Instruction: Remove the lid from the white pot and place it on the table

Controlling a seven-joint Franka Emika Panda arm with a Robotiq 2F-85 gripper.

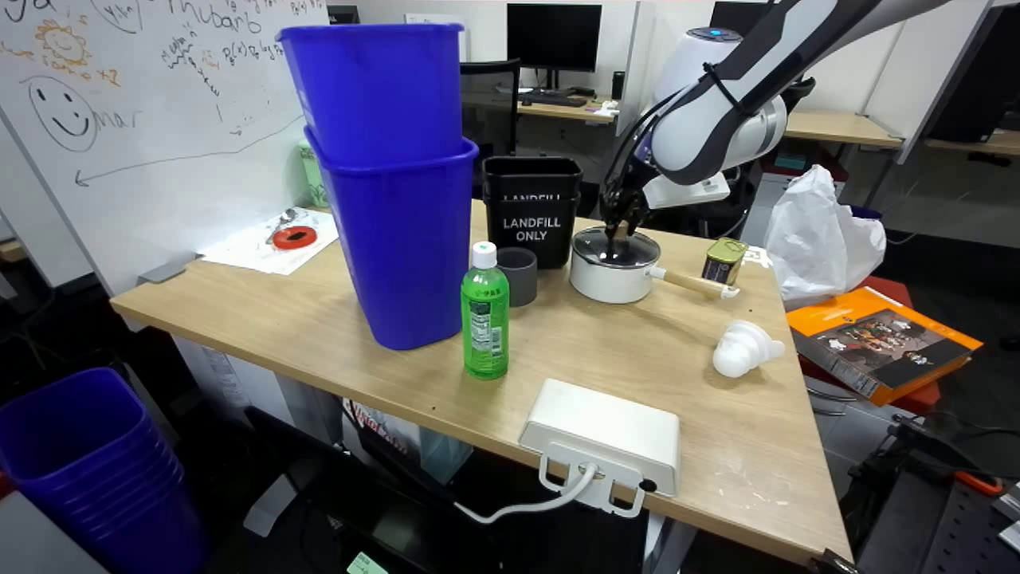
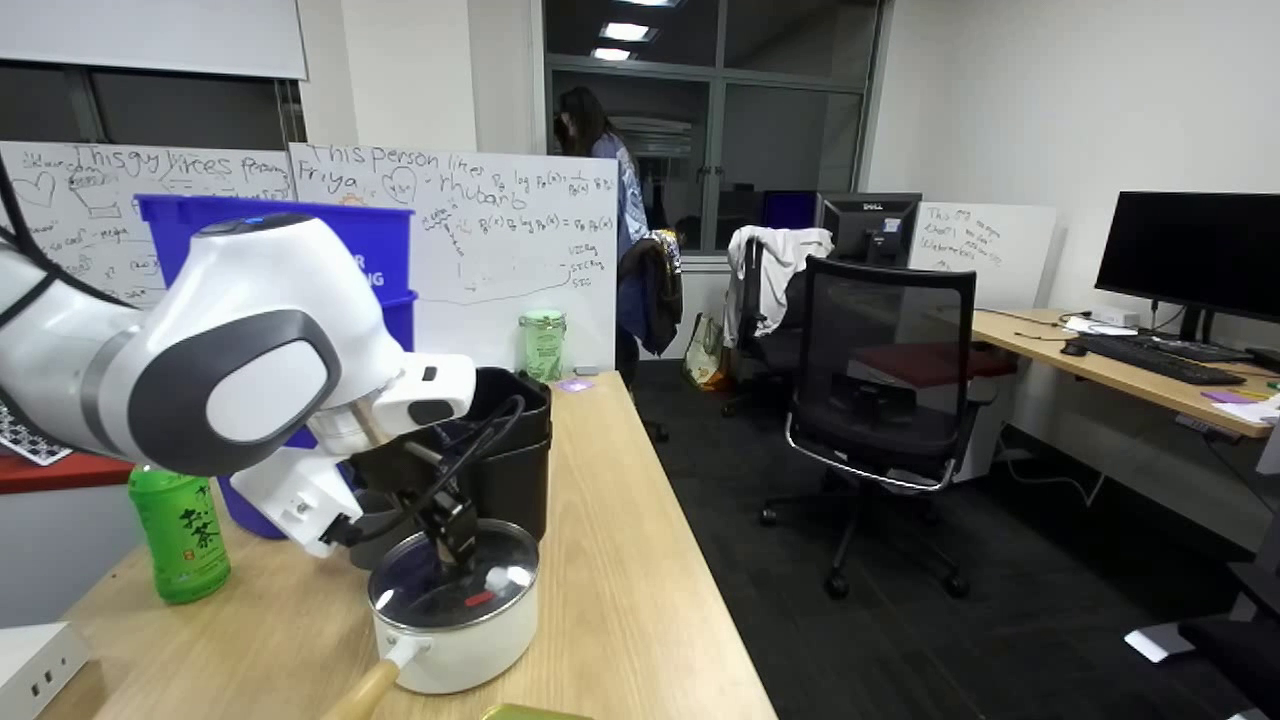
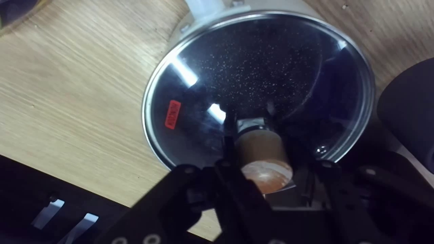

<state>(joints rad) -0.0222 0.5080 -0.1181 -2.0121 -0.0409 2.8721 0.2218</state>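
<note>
Toward the left of the desk [image 1: 590,343], in an exterior view, we see the stacked blue bins [image 1: 390,231], then the green tea bottle [image 1: 484,327], then the black landfill bins [image 1: 532,227]. Next comes the white saucepan [image 1: 610,287] with the glass lid [image 3: 257,74] resting on its rim. Over it stands the tool [image 1: 620,231], its two fingers snug against the wooden knob [image 3: 262,145] from either side, so we judge that it has hold of the lid. The grasp, then, looks made and the lift not yet done (we can make out no gap between lid and saucepan). The next move calls for raising the lid level and straight up, clear of the rim, before any sideways travel. Farther right, the wooden handle [image 1: 692,281] crosses in front of the gold-topped tin [image 1: 723,261] as seen from here; we would set the lid down away from both, knob up, and let go only once it sits steady.
</note>
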